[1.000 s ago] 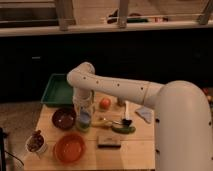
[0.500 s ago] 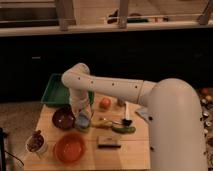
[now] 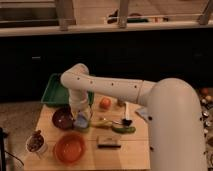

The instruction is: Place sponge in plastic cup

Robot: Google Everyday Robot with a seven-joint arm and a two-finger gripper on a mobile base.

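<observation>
A clear plastic cup (image 3: 82,123) stands on the wooden table (image 3: 135,150), just right of a dark bowl (image 3: 63,118). My gripper (image 3: 81,116) hangs straight down from the white arm (image 3: 115,89), right over the cup's mouth, with its fingers open wide. A pale bluish patch (image 3: 79,120) shows below the gripper's tip inside the cup. I cannot tell whether it is the sponge. No other sponge shows on the table.
A green tray (image 3: 54,91) sits at the back left. An orange bowl (image 3: 69,148) and a white cup (image 3: 35,144) stand at the front left. An orange fruit (image 3: 105,103), green items (image 3: 123,129), a dark bar (image 3: 109,143) and a pale cloth (image 3: 142,113) lie to the right.
The arm's elbow has shifted a little left and down. The gripper has stayed at the cup.
</observation>
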